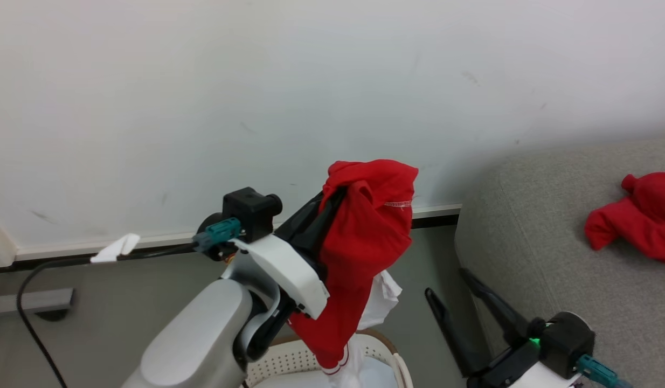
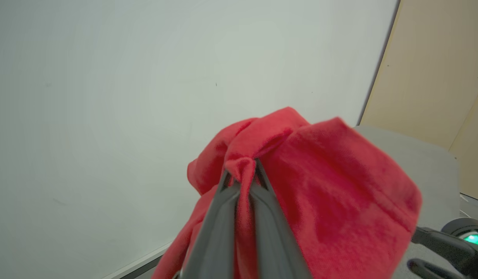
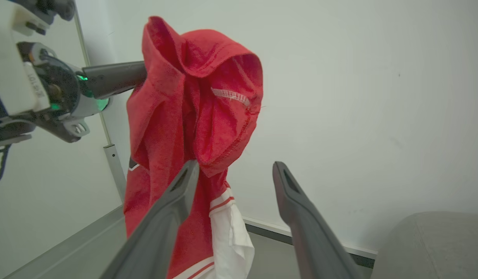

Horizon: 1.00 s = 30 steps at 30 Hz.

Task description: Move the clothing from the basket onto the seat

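Observation:
A bright red garment with white trim point(image 1: 365, 237) hangs in the air above the basket point(image 1: 289, 358), pinched at its top by my left gripper point(image 2: 245, 170), which is shut on it. The same garment point(image 3: 192, 116) drapes down in the right wrist view, with white lining at its lower end. The cream basket with a brown rim sits below at the bottom of the head view. Another red garment point(image 1: 639, 215) lies on the light grey seat point(image 1: 526, 231) at the right. My right gripper point(image 1: 451, 283) stands open beside the seat's corner, nothing between its fingers point(image 3: 297, 193).
A white wall point(image 1: 257, 81) with a pale baseboard runs behind everything. A black cable point(image 1: 25, 302) with a white tag on it runs from my left arm's camera at the left. Grey floor point(image 1: 122, 302) spreads between basket and seat. A beige panel point(image 2: 432, 66) stands past the seat.

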Motion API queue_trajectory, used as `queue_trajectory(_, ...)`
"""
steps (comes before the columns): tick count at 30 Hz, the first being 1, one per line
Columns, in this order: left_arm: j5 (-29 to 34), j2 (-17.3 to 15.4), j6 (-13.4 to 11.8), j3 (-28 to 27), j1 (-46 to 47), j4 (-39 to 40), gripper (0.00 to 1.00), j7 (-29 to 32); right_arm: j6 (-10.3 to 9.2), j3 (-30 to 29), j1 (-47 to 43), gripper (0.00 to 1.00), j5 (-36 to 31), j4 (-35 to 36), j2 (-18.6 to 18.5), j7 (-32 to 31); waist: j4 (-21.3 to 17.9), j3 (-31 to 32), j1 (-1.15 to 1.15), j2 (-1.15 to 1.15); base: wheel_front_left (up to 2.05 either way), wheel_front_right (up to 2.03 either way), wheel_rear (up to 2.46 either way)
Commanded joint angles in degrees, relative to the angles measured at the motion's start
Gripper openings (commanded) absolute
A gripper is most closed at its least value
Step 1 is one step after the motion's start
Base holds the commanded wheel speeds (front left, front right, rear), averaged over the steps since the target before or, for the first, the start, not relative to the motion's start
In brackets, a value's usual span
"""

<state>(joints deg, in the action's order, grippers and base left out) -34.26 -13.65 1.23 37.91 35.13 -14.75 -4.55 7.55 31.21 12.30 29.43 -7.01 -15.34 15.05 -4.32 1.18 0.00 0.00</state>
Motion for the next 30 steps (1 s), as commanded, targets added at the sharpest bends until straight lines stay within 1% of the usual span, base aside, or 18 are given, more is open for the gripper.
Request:
queue_trajectory(1,0.5,0.3,0.4,0.2,0.8,-0.2,0.00,0.1,-0.13,1.4,1.1,1.00,0.8,-0.8,-0.4,0.2,0.7,0.0,0.00,0.00,0.00,0.00,0.00)
queue_trajectory(6,0.7,2.5,1.3,1.9,3.1,-0.9,0.00,0.3,-0.13,8.1,5.1,1.00,3.3,-4.7,0.5,0.2,3.1,-0.2,0.00,0.00,0.00,0.00,0.00)
queue_trajectory(9,0.8,3.7,1.9,2.8,4.2,-1.3,0.00,0.4,-0.13,10.8,7.0,1.00,4.5,-7.2,1.3,0.2,4.7,-0.2,0.00,0.00,0.00,0.00,0.00)
queue_trajectory(13,0.4,5.4,2.9,4.3,5.2,-1.3,0.00,0.8,-0.13,13.7,9.1,1.00,5.9,-12.2,2.5,0.2,6.5,0.0,0.00,0.00,0.00,0.00,0.00)
queue_trajectory(22,-1.2,7.8,4.2,8.5,3.9,1.5,0.00,2.3,-0.13,16.2,12.5,1.00,9.2,-22.3,4.9,0.2,10.3,0.3,0.00,0.00,0.00,0.00,0.00)
queue_trajectory(27,-1.4,7.9,4.2,9.8,3.0,3.2,0.00,3.2,-0.13,16.9,13.3,1.00,10.4,-26.0,5.6,0.2,11.8,0.5,0.00,0.00,0.00,0.00,0.00)
queue_trajectory(28,-1.4,7.8,4.1,9.9,2.8,3.4,0.00,3.3,-0.13,17.0,13.4,0.81,10.7,-26.3,5.7,0.1,11.9,0.6,0.00,0.00,0.00,0.00,0.00)
queue_trajectory(29,-1.5,7.6,3.9,9.9,2.7,3.5,0.00,3.4,-0.13,16.9,13.4,0.49,10.8,-26.6,5.7,0.1,12.0,0.6,0.00,0.00,0.00,0.00,0.00)
queue_trajectory(30,-1.6,7.5,3.8,9.8,2.6,3.5,0.00,3.5,-0.13,16.9,13.5,0.27,10.9,-26.8,5.7,0.1,12.0,0.7,0.00,0.00,0.00,0.00,0.00)
